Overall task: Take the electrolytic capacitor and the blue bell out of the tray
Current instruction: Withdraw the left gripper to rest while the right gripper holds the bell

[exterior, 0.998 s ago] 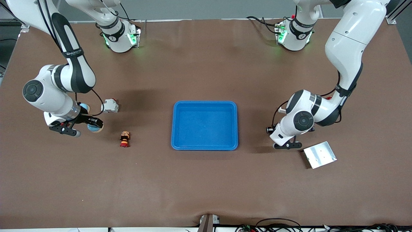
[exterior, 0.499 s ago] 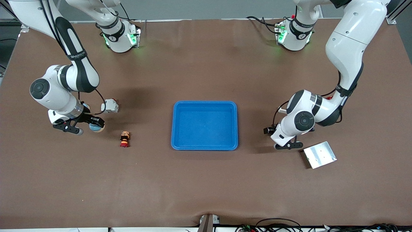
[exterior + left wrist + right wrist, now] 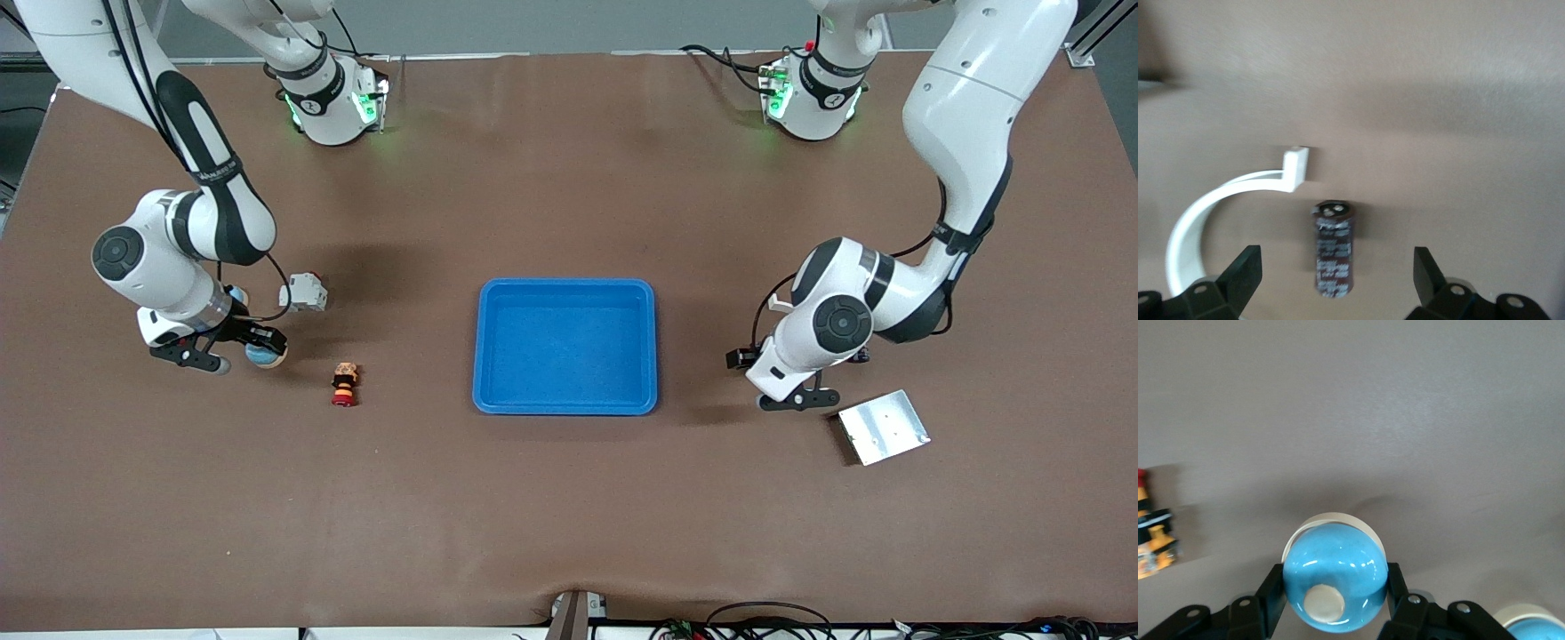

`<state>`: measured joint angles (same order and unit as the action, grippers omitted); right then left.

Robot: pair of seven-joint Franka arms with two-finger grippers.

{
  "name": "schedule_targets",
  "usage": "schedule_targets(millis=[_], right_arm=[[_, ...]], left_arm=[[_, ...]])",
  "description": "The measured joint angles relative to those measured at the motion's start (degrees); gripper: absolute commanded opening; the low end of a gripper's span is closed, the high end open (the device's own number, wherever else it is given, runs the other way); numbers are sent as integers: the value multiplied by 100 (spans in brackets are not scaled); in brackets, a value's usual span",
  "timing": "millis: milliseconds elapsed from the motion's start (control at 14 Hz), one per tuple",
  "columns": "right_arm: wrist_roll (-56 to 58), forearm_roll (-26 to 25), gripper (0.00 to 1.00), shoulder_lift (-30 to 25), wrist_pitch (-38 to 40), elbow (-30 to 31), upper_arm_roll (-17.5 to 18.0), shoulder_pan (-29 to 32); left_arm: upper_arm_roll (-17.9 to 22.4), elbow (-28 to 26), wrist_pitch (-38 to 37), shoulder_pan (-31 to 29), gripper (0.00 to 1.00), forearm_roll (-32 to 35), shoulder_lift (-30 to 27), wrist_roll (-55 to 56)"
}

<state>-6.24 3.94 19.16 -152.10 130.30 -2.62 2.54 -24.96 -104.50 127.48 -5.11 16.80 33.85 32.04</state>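
Both items are out of the empty tray (image 3: pixel 566 347) — left gripper (image 3: pixel 1338 283) spread wide above the capacitor (image 3: pixel 1333 248) lying at its 12 o'clock, right gripper (image 3: pixel 1335 608) clamped on the blue bell (image 3: pixel 1335 577) — a careless lift could roll either one.

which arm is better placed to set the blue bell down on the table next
Right. The right gripper is shut on the blue bell, clear of the empty tray. The left gripper is open over the capacitor lying on the table.

Two glossy white arms with black joint bands, black cables, green-lit bases and black jaws.
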Motion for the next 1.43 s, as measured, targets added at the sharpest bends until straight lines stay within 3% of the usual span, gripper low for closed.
schedule_targets(millis=[285,499,1069,1426], right_arm=[[140,59,0,179,-175,-2,3,113],[141,96,0,259,-253,-5,25,113],[150,231,0,330,-265,-56,66,113],[152,245,0,402,-271,-120,67,116]], left_arm=[[-727,0,-242,-920,100,0,-317,-37],[-1160,3,-929,-1738,100,0,-570,-627],[-1271,2,-1084,-2565,100,1,-756,-989],[-1280,24,-1083,-2712,100,1,-834,-1066]])
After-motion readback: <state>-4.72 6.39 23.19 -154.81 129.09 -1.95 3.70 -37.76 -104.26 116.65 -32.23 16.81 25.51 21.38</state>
